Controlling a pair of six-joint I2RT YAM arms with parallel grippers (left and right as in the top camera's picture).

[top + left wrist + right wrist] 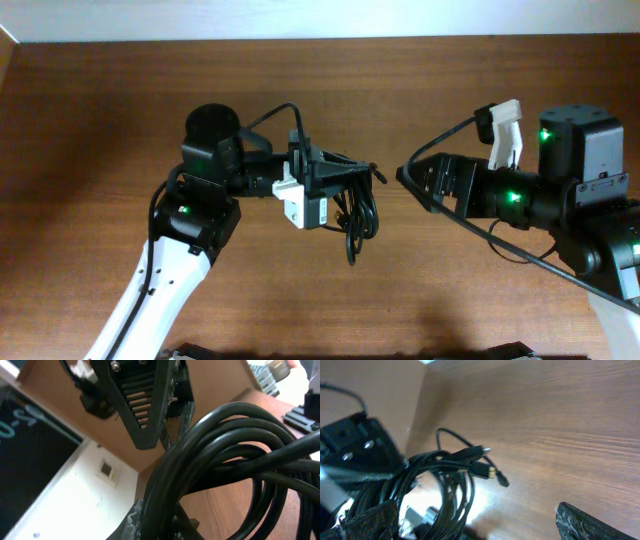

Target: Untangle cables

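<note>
The cables (360, 215) are a bundle of thin black loops hanging above the table's middle. My left gripper (342, 188) is shut on the top of the bundle and holds it up. In the left wrist view the cables (225, 455) fill the lower right of the frame and pass between the fingers of the left gripper (160, 522). My right gripper (412, 180) is open and empty, a little to the right of the bundle and pointing at it. In the right wrist view the right gripper (475, 522) frames the cables (447, 480), with silvery and gold plug ends (490, 471) sticking out.
The wooden table (300, 90) runs to a pale wall at the back. The thicker black robot cables (520, 250) trail over the right arm. The left arm's white link (150, 300) lies at the front left.
</note>
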